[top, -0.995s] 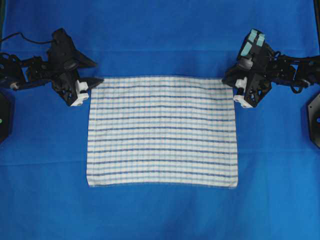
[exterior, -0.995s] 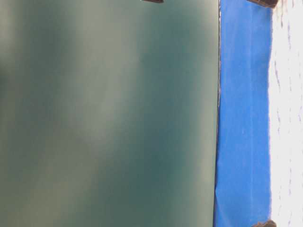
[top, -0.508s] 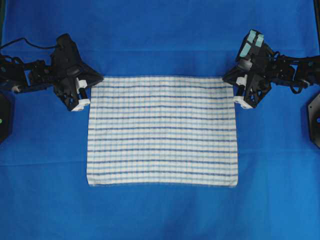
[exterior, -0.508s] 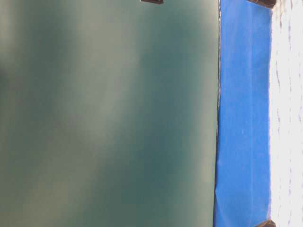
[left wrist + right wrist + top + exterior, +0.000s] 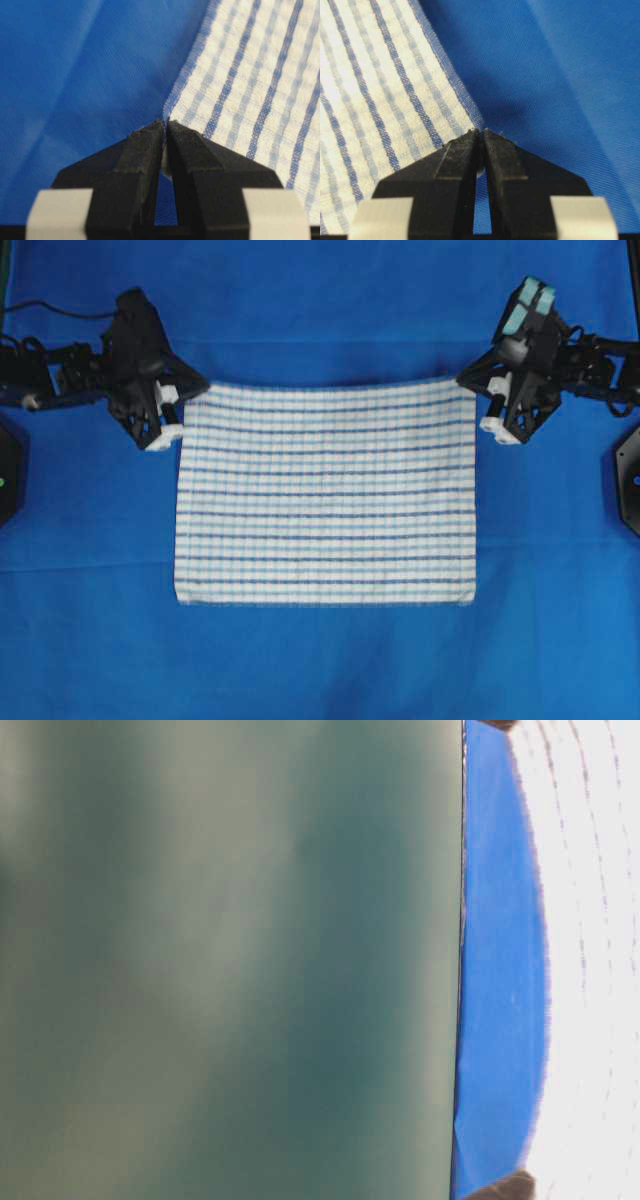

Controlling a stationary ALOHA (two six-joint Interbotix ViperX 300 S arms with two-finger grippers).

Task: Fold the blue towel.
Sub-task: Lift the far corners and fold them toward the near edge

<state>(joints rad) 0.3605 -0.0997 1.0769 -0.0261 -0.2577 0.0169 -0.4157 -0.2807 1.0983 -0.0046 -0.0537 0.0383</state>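
The blue towel (image 5: 325,490), white with dark and light blue stripes, lies spread in the middle of the table with its near edge flat. My left gripper (image 5: 184,405) is shut on the towel's far left corner (image 5: 172,107); the cloth edge is pinched between the black fingertips (image 5: 147,137). My right gripper (image 5: 479,400) is shut on the far right corner (image 5: 470,117) in the same way. In the table-level view the towel (image 5: 590,970) sags between the two grippers.
A plain solid-blue cloth (image 5: 320,310) covers the whole table. Black arm mounts stand at the left edge (image 5: 8,470) and right edge (image 5: 628,475). A blurred dark green surface (image 5: 230,960) fills most of the table-level view.
Both grippers went from open to shut on the far corners. They then lifted those corners, so the far edge has risen off the table.
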